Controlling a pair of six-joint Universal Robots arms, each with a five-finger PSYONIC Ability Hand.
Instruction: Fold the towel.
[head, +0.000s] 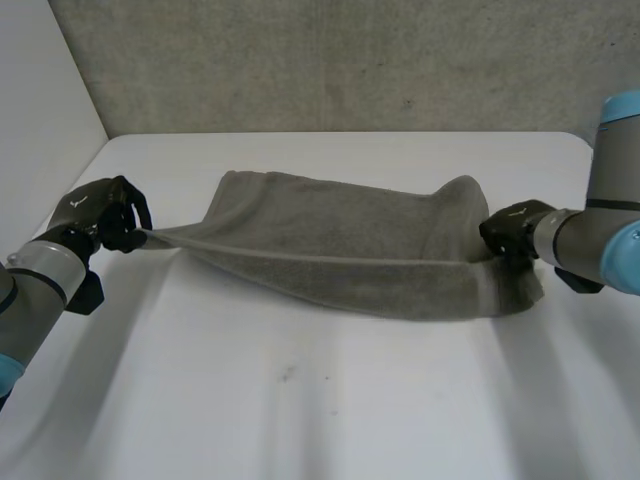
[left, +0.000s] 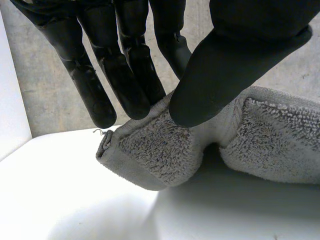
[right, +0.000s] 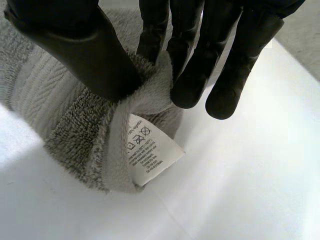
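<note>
Left hand fingers pinch towel corner | right hand fingers pinch opposite corner

Lighting: bright, diffuse, from above. Tabletop: white, close to washed out in both wrist views, with no hard glare spot. Towel: throws a soft-edged shadow onto the tabletop beneath its lifted edge. Black left hand and right hand: dull sheen only.
</note>
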